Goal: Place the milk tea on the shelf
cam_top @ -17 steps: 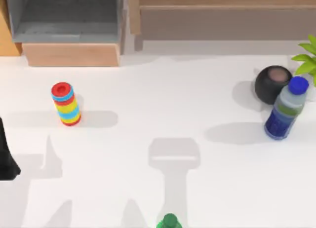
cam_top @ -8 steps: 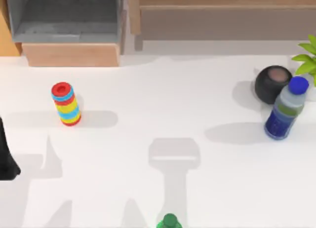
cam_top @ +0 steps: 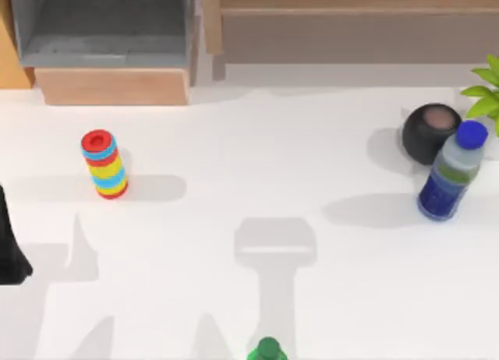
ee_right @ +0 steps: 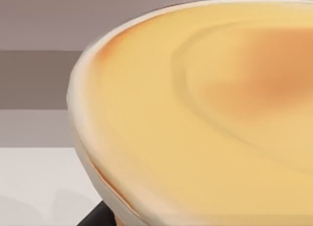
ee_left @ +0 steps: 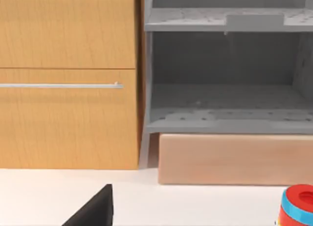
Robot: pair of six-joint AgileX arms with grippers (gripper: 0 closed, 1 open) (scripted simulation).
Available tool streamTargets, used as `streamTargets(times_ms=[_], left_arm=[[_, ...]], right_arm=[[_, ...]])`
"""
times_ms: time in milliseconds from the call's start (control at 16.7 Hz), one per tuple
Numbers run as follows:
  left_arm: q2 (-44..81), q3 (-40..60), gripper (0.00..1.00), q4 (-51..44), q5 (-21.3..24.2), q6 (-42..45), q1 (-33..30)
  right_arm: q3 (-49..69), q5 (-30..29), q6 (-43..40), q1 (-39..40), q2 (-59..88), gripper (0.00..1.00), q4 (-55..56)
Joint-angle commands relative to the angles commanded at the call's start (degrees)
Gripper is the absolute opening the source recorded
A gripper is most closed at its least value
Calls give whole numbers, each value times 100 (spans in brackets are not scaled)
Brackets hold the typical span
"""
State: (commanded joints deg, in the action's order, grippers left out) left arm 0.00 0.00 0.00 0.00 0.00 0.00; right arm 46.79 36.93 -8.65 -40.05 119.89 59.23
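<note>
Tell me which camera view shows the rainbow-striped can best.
The top view: the whole rainbow-striped can stands upright at the table's left. The left wrist view catches its red top and blue band, cut off. The right wrist view faces the milk tea.

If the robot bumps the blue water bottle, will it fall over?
Probably. The blue water bottle looks tall and narrow, so a bump near its cap would likely tip it. Its round body might then roll across the white table. Its smooth sides may be slippery to grip.

One rainbow-striped can [cam_top: 104, 164], one blue-capped water bottle [cam_top: 452, 173], one black sphere [cam_top: 430, 132], one green cap [cam_top: 267, 349] and one plant [cam_top: 485, 91] are counted on the desk [cam_top: 257, 165].
</note>
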Motion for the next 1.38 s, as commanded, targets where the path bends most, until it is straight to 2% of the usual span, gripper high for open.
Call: streamTargets(times_ms=[60,120,1140,1380], left_arm=[[0,0,100,0,0,0,0],[0,0,100,0,0,0,0],[0,0,100,0,0,0,0],[0,0,100,0,0,0,0]], right_arm=[[0,0,0,0,0,2,0],[0,0,0,0,0,0,0],[3,7,17,-13,-194,0,-216],[197,-383,39,180,-632,0,-311]])
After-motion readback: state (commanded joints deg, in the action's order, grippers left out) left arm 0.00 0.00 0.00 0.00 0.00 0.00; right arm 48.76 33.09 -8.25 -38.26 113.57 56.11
